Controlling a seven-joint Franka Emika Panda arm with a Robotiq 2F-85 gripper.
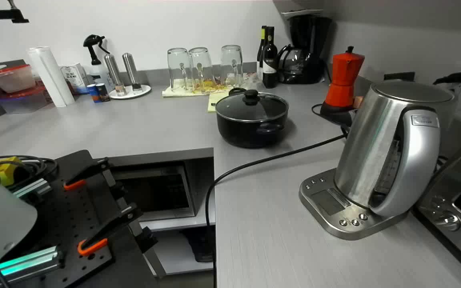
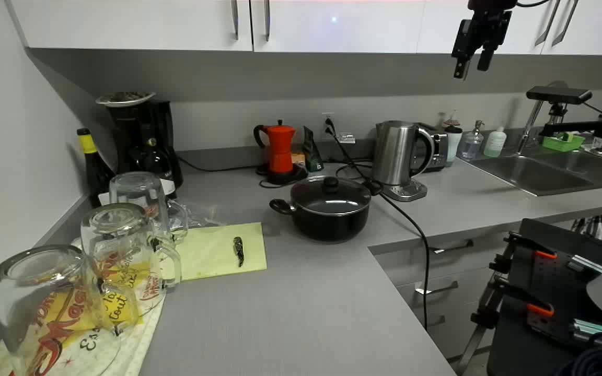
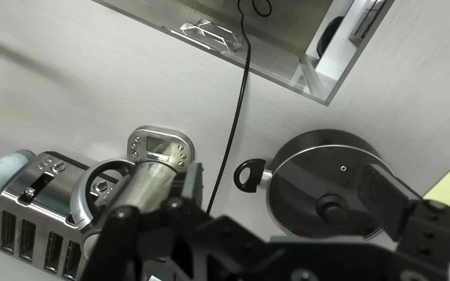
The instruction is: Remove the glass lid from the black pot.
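The black pot [image 1: 236,134] stands on the grey counter near its inner corner; it also shows in an exterior view [image 2: 327,227] and in the wrist view [image 3: 322,136]. The glass lid [image 1: 264,107], with a black centre knob, lies flat on the pot in both exterior views [image 2: 332,205]. In the wrist view the lid [image 3: 307,173] is partly covered by a finger and the gripper body. My gripper [image 2: 472,68] is high above the counter, in front of the upper cabinets. In the wrist view the gripper's fingers [image 3: 287,191] are wide apart with nothing held between them.
A steel kettle [image 1: 356,152] on its base stands beside the pot. A black cable [image 1: 262,161] runs past the pot and over the counter edge. A red moka pot [image 2: 280,149], a toaster [image 3: 49,195], upturned glass mugs [image 2: 118,235] and a yellow cloth [image 2: 251,250] are around.
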